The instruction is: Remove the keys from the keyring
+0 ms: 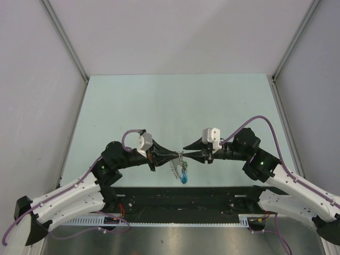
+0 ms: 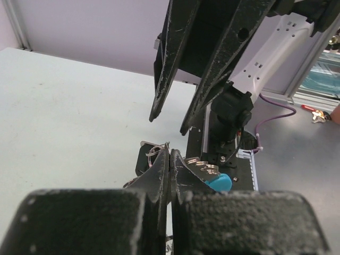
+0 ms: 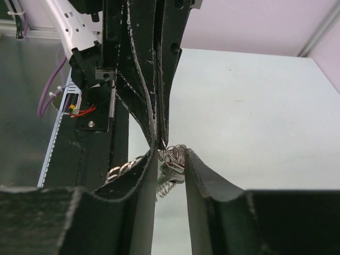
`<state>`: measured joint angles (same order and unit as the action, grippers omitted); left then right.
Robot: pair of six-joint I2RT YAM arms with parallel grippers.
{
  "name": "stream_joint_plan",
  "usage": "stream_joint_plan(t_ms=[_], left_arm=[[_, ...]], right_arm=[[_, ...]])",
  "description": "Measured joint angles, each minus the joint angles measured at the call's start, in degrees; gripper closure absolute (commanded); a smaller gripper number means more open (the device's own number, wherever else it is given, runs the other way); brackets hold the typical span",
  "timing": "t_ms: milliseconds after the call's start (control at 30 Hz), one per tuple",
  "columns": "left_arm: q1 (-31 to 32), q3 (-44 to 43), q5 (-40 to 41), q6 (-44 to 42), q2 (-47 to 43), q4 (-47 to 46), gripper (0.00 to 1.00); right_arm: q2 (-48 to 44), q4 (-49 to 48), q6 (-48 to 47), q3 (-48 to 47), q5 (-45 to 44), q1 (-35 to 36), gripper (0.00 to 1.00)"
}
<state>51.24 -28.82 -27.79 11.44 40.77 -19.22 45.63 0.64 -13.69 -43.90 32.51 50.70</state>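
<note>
The keyring (image 3: 177, 152), a thin silvery loop, hangs in the air between my two grippers above the table's near edge. My left gripper (image 1: 177, 154) is shut on it; its closed tips show in the left wrist view (image 2: 171, 151) with the loop (image 2: 150, 151) poking out to the left. The keys (image 1: 174, 169) hang below with the blue piece (image 1: 184, 179) lowest. In the left wrist view, keys (image 2: 204, 166) and blue piece (image 2: 219, 183) lie behind the right finger. My right gripper (image 3: 170, 154) is open, one finger on either side of the keys (image 3: 172, 171).
The pale green table (image 1: 175, 106) stretches away behind the grippers, walled on three sides. The black base rail (image 1: 180, 196) and arm mounts lie along the table's near edge. A purple cable (image 2: 276, 114) loops by the right arm.
</note>
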Motion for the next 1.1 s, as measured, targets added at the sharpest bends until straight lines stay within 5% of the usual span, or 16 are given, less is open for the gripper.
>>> stream_joint_plan(t_ms=[767, 933, 1100], left_arm=[[-0.1, 0.0, -2.5, -0.5, -0.1, 0.0, 1.00], [-0.1, 0.0, -2.3, -0.5, -0.3, 0.0, 1.00], [-0.3, 0.0, -2.3, -0.5, -0.3, -0.6, 1.00]], right_arm=[[3.3, -0.1, -1.3, 1.6, 5.5, 0.2, 0.78], [3.5, -0.2, -1.1, 1.9, 4.8, 0.5, 1.00], [3.3, -2.0, -1.0, 2.7, 3.4, 1.1, 1.00]])
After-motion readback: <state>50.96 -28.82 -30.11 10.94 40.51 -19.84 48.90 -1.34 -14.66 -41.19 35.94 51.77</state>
